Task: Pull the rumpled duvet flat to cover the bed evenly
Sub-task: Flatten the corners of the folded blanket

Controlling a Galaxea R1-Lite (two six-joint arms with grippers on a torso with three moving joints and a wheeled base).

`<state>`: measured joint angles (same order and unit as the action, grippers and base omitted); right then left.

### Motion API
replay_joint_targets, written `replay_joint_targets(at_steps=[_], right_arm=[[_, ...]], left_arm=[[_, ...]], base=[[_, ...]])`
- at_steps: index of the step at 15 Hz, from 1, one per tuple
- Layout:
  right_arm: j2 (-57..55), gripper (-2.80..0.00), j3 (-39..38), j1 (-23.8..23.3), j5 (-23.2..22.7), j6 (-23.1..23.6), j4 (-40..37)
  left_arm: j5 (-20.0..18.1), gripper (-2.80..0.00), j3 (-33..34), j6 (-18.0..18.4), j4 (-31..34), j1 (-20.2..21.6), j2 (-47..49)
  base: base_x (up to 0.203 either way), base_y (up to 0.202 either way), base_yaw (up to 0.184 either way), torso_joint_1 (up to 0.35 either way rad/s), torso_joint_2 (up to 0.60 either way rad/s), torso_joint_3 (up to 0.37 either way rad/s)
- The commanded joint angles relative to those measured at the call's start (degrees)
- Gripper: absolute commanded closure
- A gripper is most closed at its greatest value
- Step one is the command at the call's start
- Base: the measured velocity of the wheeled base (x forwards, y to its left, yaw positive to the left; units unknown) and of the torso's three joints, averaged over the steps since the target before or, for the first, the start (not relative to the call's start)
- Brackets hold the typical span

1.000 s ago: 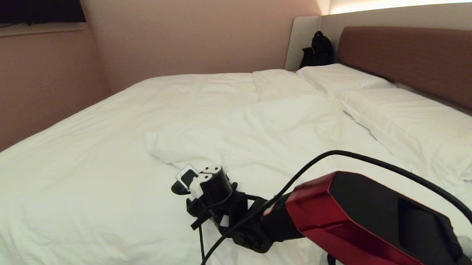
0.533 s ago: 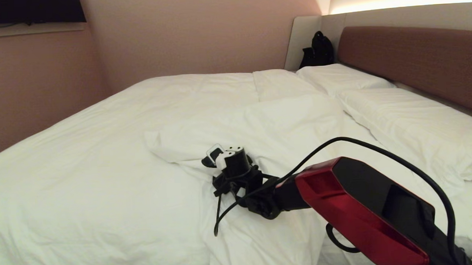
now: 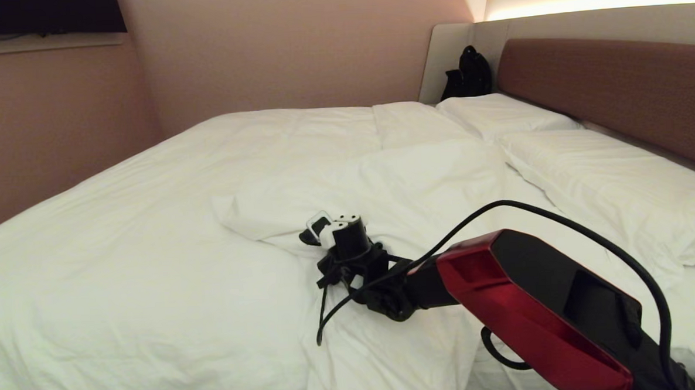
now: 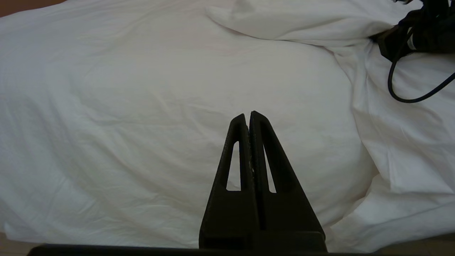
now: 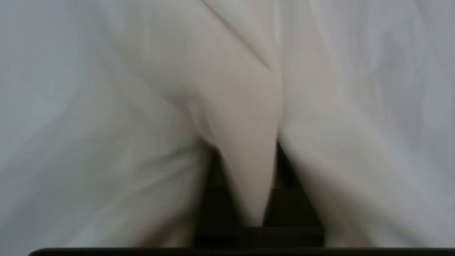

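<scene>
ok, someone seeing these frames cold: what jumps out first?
The red-and-black right arm, reaching in from the lower right, with the right gripper buried in the duvet and a ridge of white cloth pinched between its fingers. Next, the folded-back duvet flap lying mid-bed, short of the two pillows by the reddish-brown headboard. The left gripper hangs shut at the bed's near edge.

I see a dim, warm room, lit by a glowing strip [image 3: 597,1] at one o'clock. My right wrist view is blurred, the duvet [image 5: 106,106] too close for focus.
</scene>
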<state>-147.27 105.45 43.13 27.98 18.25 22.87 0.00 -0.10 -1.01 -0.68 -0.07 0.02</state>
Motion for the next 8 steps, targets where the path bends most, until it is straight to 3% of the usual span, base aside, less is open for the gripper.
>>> replay_joint_targets(at_steps=[1, 4, 8], right_arm=[[2.1, 0.00, -1.0, 0.4, 0.2, 0.1, 0.3], [6.9, 0.00, -6.2, 0.8, 0.2, -0.2, 0.4], [16.5, 0.00, -20.4, 1.1, 1.7, -2.2, 0.7]], left_arm=[[0.0, 0.00, 0.0, 0.0, 0.0, 0.0, 0.0], [0.0, 0.00, 0.0, 0.0, 0.0, 0.0, 0.0], [0.0, 0.00, 0.0, 0.0, 0.0, 0.0, 0.0]], base=[[0.000, 0.000, 0.000, 0.000, 0.00, 0.000], [0.000, 0.000, 0.000, 0.000, 0.00, 0.000], [0.000, 0.000, 0.000, 0.000, 0.00, 0.000]])
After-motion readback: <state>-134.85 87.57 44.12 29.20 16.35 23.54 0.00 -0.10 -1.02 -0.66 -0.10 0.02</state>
